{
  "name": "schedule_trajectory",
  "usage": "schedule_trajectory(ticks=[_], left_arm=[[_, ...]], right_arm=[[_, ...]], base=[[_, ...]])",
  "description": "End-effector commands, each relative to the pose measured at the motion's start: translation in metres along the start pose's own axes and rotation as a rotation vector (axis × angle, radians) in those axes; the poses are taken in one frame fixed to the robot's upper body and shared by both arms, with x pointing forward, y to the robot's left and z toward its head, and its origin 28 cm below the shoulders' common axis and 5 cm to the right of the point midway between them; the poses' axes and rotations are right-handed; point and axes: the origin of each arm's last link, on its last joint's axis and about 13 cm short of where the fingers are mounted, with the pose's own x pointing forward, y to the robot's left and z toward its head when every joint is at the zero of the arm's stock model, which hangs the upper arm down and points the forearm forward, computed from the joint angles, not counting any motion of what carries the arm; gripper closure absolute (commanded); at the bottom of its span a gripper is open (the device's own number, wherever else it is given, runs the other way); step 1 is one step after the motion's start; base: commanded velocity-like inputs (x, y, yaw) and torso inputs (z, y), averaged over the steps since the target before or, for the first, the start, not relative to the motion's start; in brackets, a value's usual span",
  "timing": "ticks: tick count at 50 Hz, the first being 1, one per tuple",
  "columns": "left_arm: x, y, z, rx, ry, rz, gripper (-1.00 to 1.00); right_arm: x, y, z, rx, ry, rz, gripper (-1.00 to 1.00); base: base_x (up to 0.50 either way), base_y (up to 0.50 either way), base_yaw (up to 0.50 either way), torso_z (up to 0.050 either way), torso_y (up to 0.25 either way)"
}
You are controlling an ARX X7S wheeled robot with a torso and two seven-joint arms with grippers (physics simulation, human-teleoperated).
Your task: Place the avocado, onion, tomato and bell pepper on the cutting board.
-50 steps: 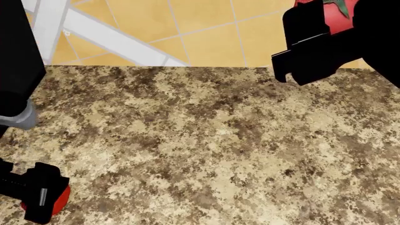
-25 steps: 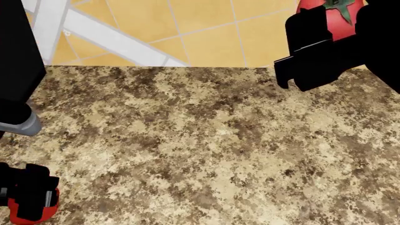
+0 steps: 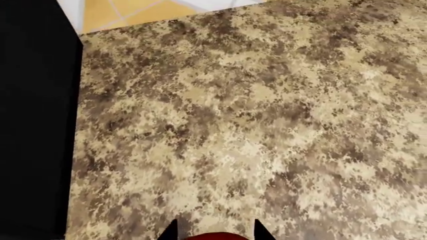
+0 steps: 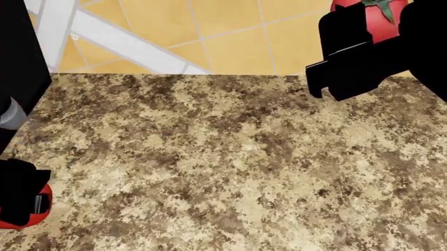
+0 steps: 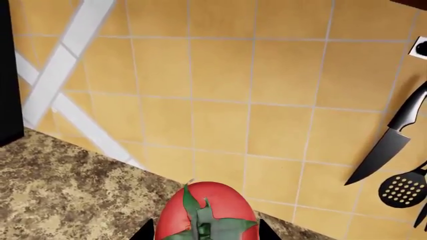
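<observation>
At the near left corner of the speckled brown counter (image 4: 231, 157), the left gripper (image 3: 215, 230) is closed around a glossy red item (image 4: 15, 222). Only a thin red arc of it shows between the two dark fingertips in the left wrist view, and in the head view the black gripper body hides most of it, so it cannot be told which red fruit it is. Whether it rests on the counter or hangs just above it cannot be told either. A tall black panel (image 3: 33, 125) stands along the counter's left edge, just beside this arm.

The middle of the counter is bare stone pattern out to its far edge.

Over the far right corner, the right gripper (image 5: 205, 234) pinches the tomato (image 5: 207, 205), one finger on each side. The fruit sits upright, its green star-shaped calyx facing the wrist camera. It is held clear of the counter, in front of the yellow tiled wall (image 5: 220, 100).

On that wall, further right, hang a black-handled knife (image 5: 387, 145) and a slotted spatula (image 5: 402, 189).
</observation>
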Motion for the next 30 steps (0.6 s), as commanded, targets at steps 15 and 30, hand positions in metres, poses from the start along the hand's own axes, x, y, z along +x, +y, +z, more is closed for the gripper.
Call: schedule_trajectory(ticks=[15,30], left_arm=[[-0.050,-0.013,0.020,0.095,-0.277,0.057,1.00],[-0.072,-0.024,0.053,0.152,-0.520,0.071,1.00]], right_arm=[[-0.016,0.003,-0.008,0.041,-0.074,-0.024,1.00],[-0.021,0.004,-0.001,0.034,-0.109,-0.024,1.00]], base=[[0.00,0.00,0.00,0.000,0.000],[0.00,0.00,0.00,0.000,0.000]])
